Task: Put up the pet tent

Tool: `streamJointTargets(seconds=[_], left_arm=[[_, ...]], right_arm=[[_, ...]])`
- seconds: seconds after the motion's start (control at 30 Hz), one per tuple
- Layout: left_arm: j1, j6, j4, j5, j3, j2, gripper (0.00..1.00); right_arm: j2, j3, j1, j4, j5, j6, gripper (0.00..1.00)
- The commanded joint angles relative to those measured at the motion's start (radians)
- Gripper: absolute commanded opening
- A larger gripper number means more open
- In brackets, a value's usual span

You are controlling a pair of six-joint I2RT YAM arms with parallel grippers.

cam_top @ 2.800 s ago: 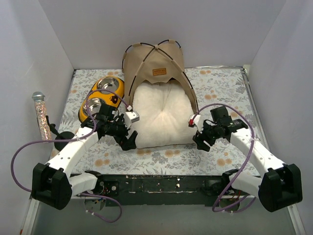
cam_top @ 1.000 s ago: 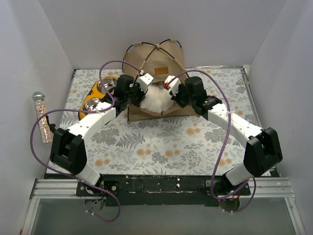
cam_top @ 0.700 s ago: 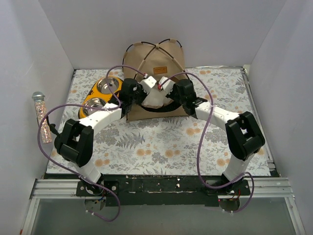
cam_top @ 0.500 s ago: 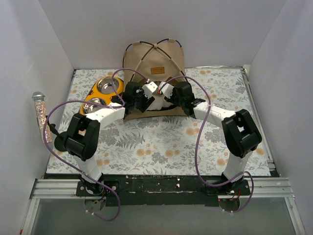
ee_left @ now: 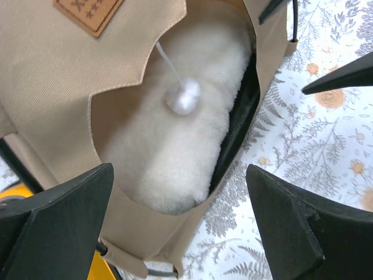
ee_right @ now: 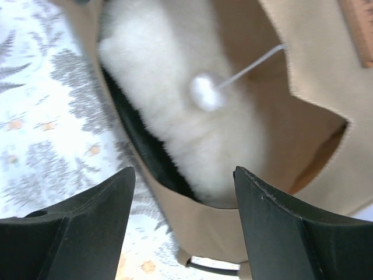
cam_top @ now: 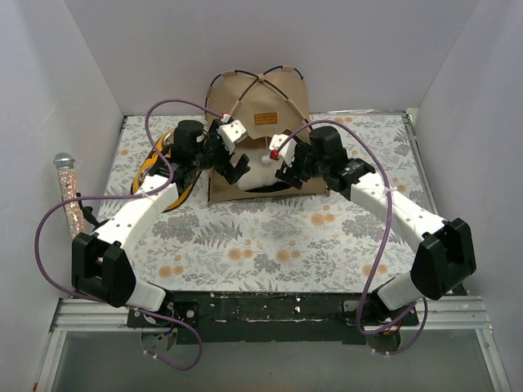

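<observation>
The pet tent (cam_top: 258, 110) stands at the back centre, tan with black crossing poles and a brown label (ee_left: 87, 11). A white fluffy cushion (cam_top: 260, 173) fills its doorway, and a small white pom-pom (ee_left: 183, 97) hangs on a string in front of it. My left gripper (cam_top: 233, 163) hovers open at the doorway's left side. My right gripper (cam_top: 286, 173) hovers open at its right side. In the left wrist view the left gripper (ee_left: 180, 224) spans the tent's lower front edge (ee_left: 145, 239) without touching it. The right gripper (ee_right: 183, 224) holds nothing above the cushion (ee_right: 175, 87).
A yellow double bowl (cam_top: 152, 169) sits left of the tent, mostly hidden under my left arm. A glittery wand toy (cam_top: 67, 192) leans on the left wall. The floral mat (cam_top: 270, 237) covers the table in front of the tent.
Both arms pushed the cushion into the tent with shut grippers. Since then both grippers have opened, let the cushion go and drawn back slightly from the doorway.
</observation>
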Motion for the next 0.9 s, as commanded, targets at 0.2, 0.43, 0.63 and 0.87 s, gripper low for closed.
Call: streamJointTargets(seconds=[0.2, 0.43, 0.63, 0.87], left_arm=[[0.189, -0.274, -0.372, 0.233, 0.259, -0.051, 0.98], [0.546, -0.511, -0.731, 0.452, 0.747, 0.218, 0.98], [0.615, -0.469, -0.981, 0.207, 1.053, 0.45, 0.98], [0.612, -0.418, -0.765, 0.122, 0.606, 0.262, 0.98]], right_arm=[[-0.124, 0.115, -0.102, -0.157, -0.263, 0.238, 0.79], [-0.131, 0.304, -0.375, -0.18, -0.236, 0.494, 0.84], [-0.115, 0.273, -0.659, -0.217, -0.248, 0.593, 0.86], [-0.241, 0.048, -0.687, -0.211, -0.219, 0.573, 0.88]])
